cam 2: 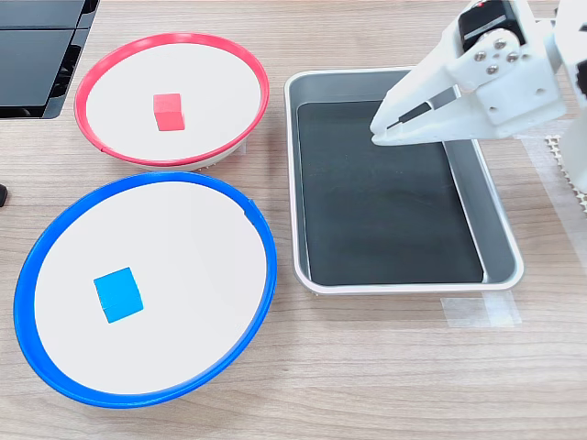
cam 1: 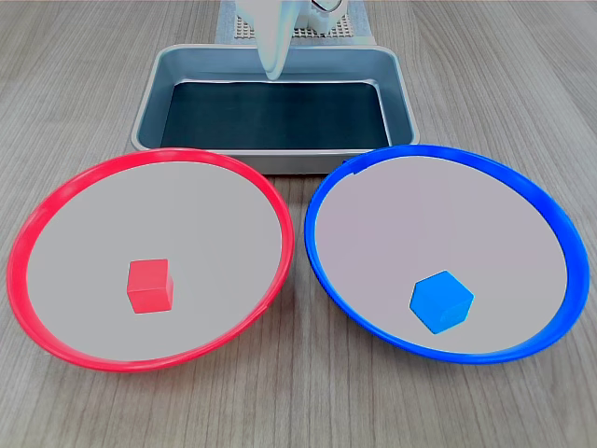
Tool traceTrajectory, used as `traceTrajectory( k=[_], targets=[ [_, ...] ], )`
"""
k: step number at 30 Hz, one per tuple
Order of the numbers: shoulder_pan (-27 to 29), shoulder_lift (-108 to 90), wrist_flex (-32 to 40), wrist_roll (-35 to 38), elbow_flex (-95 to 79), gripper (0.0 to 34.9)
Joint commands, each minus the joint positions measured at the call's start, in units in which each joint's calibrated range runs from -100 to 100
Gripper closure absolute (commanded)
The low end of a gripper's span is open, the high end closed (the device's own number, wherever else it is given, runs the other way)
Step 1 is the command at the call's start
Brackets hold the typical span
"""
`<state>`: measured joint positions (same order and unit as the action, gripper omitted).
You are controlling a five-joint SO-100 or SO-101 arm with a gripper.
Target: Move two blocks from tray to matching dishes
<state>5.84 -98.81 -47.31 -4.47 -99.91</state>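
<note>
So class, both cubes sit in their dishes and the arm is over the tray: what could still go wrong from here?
1. The pincer hangs low above the tray; retracting carelessly, it might clip the wall.
2. The red-rimmed dish and blue-rimmed dish nearly touch; bumping one could shift the other and its cube.

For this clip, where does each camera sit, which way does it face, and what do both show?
First exterior view: low in front, facing the arm across the red-rimmed round dish and blue-rimmed round dish to the grey metal tray; only the white gripper shows.
Second exterior view: overhead, looking down; white gripper above the tray.
Shared: both dishes, tray, small red cube, small blue cube.
</note>
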Motion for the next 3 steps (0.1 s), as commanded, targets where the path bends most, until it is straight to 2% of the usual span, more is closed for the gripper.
traceTrajectory(
  k=[1,3],
  targets=[
    [-0.1,-0.2,-0.2,-0.1,-0.1,34.6],
    [-0.1,-0.2,-0.2,-0.1,-0.1,34.6]
  ],
)
